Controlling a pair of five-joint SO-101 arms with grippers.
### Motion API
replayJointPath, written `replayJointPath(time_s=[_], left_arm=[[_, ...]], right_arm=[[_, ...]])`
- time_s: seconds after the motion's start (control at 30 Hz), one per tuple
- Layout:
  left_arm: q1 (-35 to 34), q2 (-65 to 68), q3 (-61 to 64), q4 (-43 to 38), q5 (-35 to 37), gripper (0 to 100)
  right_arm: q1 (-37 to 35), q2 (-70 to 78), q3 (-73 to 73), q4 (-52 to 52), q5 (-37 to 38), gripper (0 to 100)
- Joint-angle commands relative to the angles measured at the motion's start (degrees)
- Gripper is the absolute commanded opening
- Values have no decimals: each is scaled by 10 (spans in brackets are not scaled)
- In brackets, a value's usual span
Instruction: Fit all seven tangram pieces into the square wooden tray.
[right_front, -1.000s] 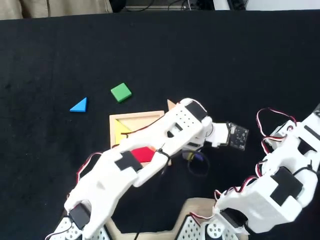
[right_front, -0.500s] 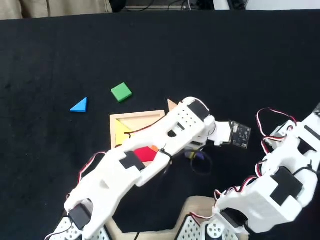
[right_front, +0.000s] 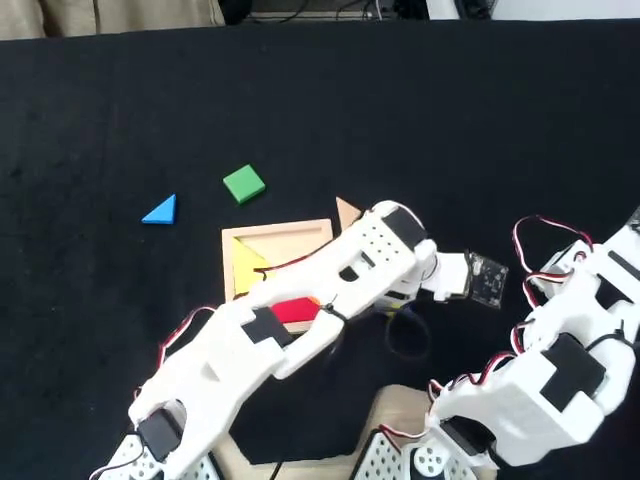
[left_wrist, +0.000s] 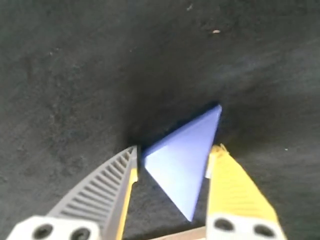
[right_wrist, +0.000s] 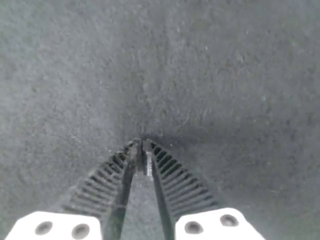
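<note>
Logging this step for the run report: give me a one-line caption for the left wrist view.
Left end effector grips a blue triangle over the black cloth.

High view: fixed above, off the arms, facing down over whole black surface (right_front: 420, 120); arm bases at near edge, far edge w/ room beyond at top. Far enough back to take in wooden tray (right_front: 283, 238) and both arms. Left wrist view: mounted on wrist, facing out along left tool (left_wrist: 175, 150), v. close to cloth, blue triangle (left_wrist: 182, 165) dead ahead. Shares w/ high view the patch just beside tray, under left arm's wrist. Right wrist view: same mount, facing along right tool (right_wrist: 141, 145), close on bare cloth; can't place that patch in high view.
</note>
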Motion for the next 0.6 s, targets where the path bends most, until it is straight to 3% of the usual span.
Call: replayJointPath(time_s=[0.0,0.23,0.57], left_arm=[[7,-1,-14,-2,6,143],[9,-8,-18,9,7,138],[16,-67,-100,150,7,137]], right_arm=[[-11,-37,-4,-9,3,12],[-11,-36,-4,-9,3,12],[-11,-36,-4,-9,3,12]])
